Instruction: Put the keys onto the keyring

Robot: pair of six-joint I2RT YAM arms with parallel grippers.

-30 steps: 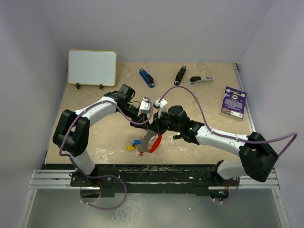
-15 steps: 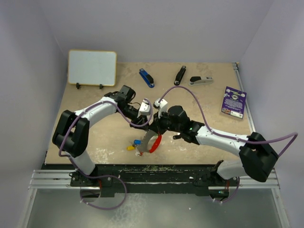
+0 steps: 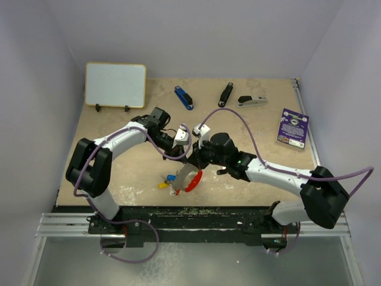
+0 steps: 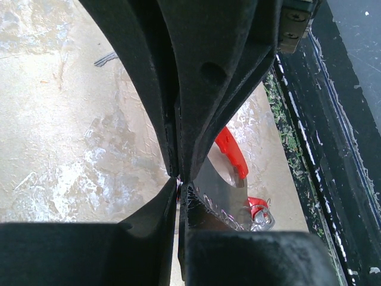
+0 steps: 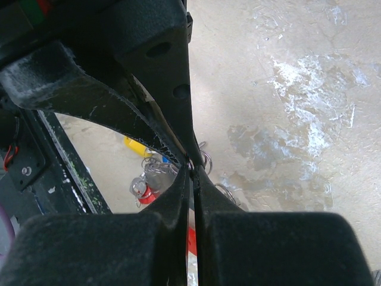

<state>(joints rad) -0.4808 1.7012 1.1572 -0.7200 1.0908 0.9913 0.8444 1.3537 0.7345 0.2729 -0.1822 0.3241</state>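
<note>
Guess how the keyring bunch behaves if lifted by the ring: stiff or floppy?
Probably floppy: the keyring has chain links and a red fob, so they should dangle. Likely light; the keys look small and thin.

keyring fob [image 4: 229, 152]: glossy plastic | table [image 4: 71, 119]: rough, mottled | left tool [image 4: 178, 182]: matt black

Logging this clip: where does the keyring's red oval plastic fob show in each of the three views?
Top external: red oval plastic fob low centre, just ahead of the black rail along the near edge.
Left wrist: fob right of centre, rail down the right side.
Right wrist: a red sliver at bottom centre, rail at left.
Shared landmark: that black rail.
</note>
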